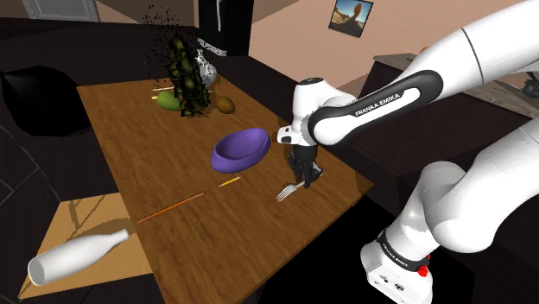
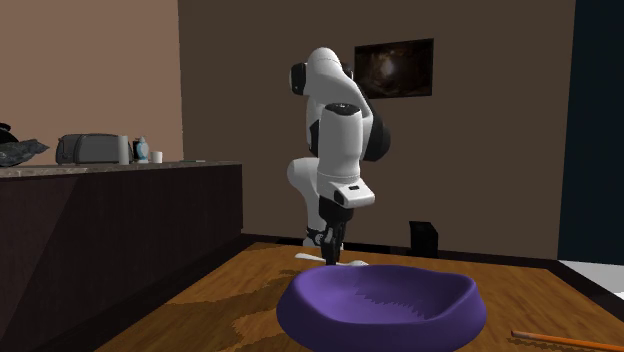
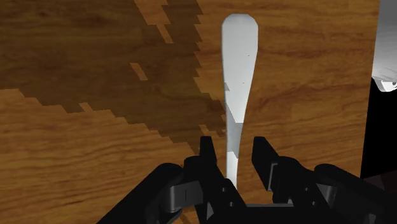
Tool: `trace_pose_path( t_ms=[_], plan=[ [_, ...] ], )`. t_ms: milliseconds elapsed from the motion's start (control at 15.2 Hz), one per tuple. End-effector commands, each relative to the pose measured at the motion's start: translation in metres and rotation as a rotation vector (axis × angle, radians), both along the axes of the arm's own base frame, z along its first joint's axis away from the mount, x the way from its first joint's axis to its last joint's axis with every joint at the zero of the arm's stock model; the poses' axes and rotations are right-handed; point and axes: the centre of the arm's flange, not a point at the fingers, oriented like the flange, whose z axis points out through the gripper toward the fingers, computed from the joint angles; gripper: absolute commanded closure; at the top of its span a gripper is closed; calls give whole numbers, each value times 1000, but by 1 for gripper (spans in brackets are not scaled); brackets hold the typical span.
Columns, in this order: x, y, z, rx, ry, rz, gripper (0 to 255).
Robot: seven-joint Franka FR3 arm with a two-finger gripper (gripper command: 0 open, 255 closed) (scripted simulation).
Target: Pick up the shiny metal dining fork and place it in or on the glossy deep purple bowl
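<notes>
Because the pale, shiny flat-handled fork [image 3: 238, 70] is lying flat on the brown wooden table [image 3: 95, 159], the black two-finger gripper [image 3: 233, 147] is straddling its neck, slightly open, gripping nothing.

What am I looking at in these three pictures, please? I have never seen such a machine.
It is a white robot arm with a black two-finger gripper, drawn by a simulator. The shoulder view looks down from beside the robot; the second exterior view faces it across the wooden table; the wrist view looks along the gripper. On the table are a purple bowl, a pale fork, a thin orange stick and a dark plant. Nothing is held: the open fingers stand either side of the fork, not touching it.
</notes>
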Motion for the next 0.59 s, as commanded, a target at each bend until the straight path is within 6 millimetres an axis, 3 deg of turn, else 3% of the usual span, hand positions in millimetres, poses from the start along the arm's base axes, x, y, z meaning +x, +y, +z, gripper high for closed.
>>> trace_pose_path(
  t_ms=[0, 396, 528],
  plan=[
    [0, 0, -1, 0, 0, -1, 255],
    [0, 0, -1, 0, 0, -1, 255],
    [0, 0, 10, 0, 0, -1, 255]
  ],
)
